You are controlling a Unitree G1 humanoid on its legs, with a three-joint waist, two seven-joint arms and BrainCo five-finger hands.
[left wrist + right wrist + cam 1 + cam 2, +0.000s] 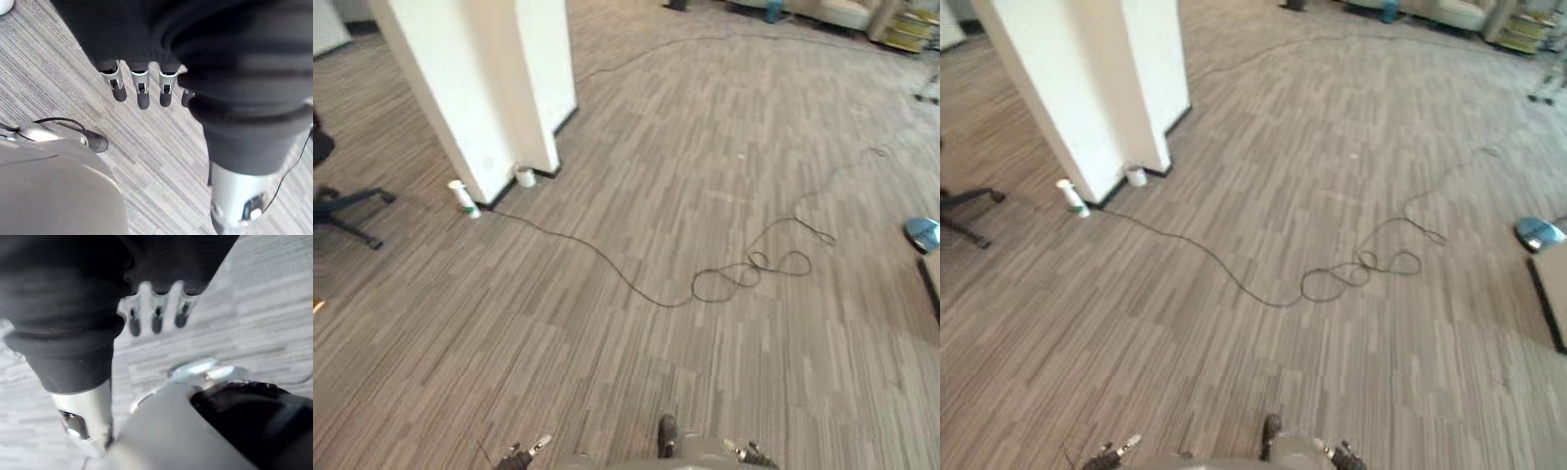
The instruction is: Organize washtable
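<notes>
Floor scene, left to right: office chair base (347,211) at the far left edge. White bottle with green band (463,198) upright on the carpet, just beside the foot of a white pillar (480,78). Small white cup (525,177) against the pillar's base on its other side. Far right: blue object (922,233) on the floor; near it a flat brown slab with dark edge (1552,294), cannot tell if it is the washtable.

Left hand (142,93): fingers straight, released, empty, above carpet. Right hand (156,308): same, released, empty.

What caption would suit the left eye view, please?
White square pillar on grey striped floor, a white green-banded bottle and small white container at its base.
</notes>
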